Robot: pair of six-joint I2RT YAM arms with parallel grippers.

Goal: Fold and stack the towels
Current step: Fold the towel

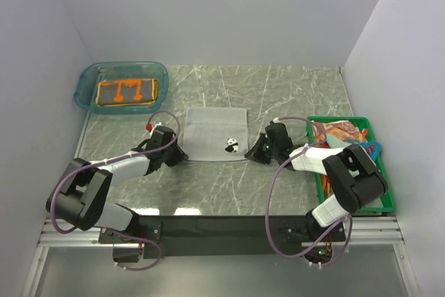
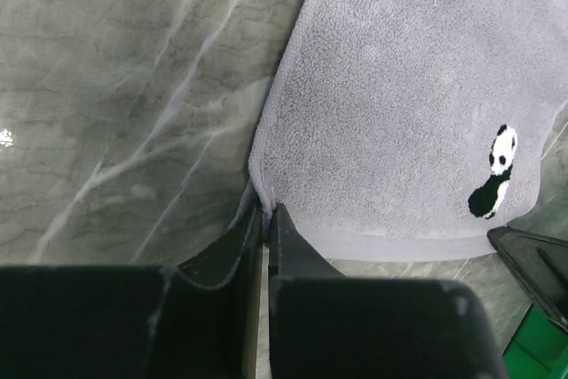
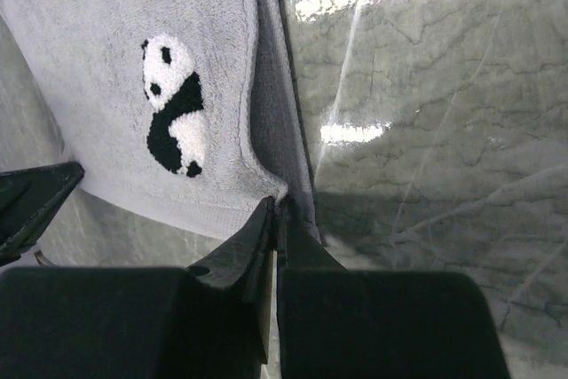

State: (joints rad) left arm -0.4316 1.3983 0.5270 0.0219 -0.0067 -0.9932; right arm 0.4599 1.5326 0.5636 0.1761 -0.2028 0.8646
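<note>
Item: grey panda towel (image 1: 215,130), flat on tabletop (image 1: 292,95). I have left tool (image 2: 264,212) and right tool (image 3: 278,206) each clamped on a near corner, likely for folding it away.

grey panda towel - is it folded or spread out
Folded: the grey towel lies doubled over as one flat square on the table, its near corners pinched by the left hand and right hand.

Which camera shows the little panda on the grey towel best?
The right wrist camera. There the panda is big and sharp, with its black ears and legs clear on the grey towel. The left wrist camera shows it smaller, near the right edge. The top camera shows only a tiny black-and-white speck.
</note>
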